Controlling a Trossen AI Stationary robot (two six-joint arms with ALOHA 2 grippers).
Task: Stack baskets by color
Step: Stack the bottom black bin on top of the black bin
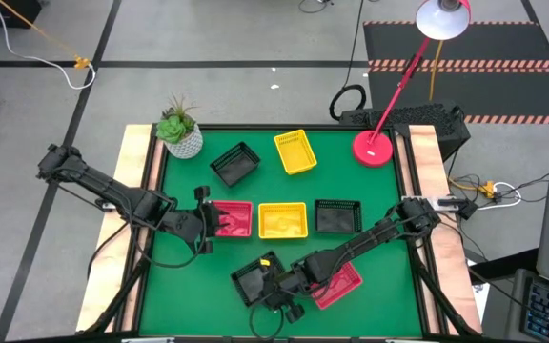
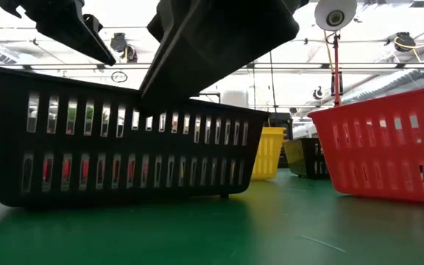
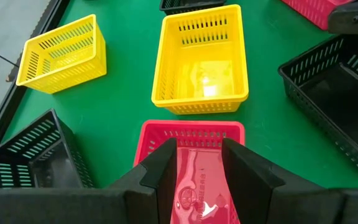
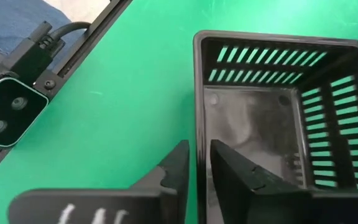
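Observation:
Several baskets stand on the green table. At the near edge is a black basket, with a red basket to its right, under my right arm. My right gripper is partly open around the black basket's wall. A red basket, a yellow basket and a black basket form the middle row. Farther back are a black basket and a yellow basket. My left gripper stands open over the left end of the middle red basket. My right gripper has the black basket's near wall between its two fingers, one finger inside the basket and one outside. The fingers slant down from the table's right. The basket stands with its bottom on the table.
A white plant pot stands at the far left corner and a red lamp base at the far right. Wooden rails border the table's left and right sides. Bare green surface lies at the near left.

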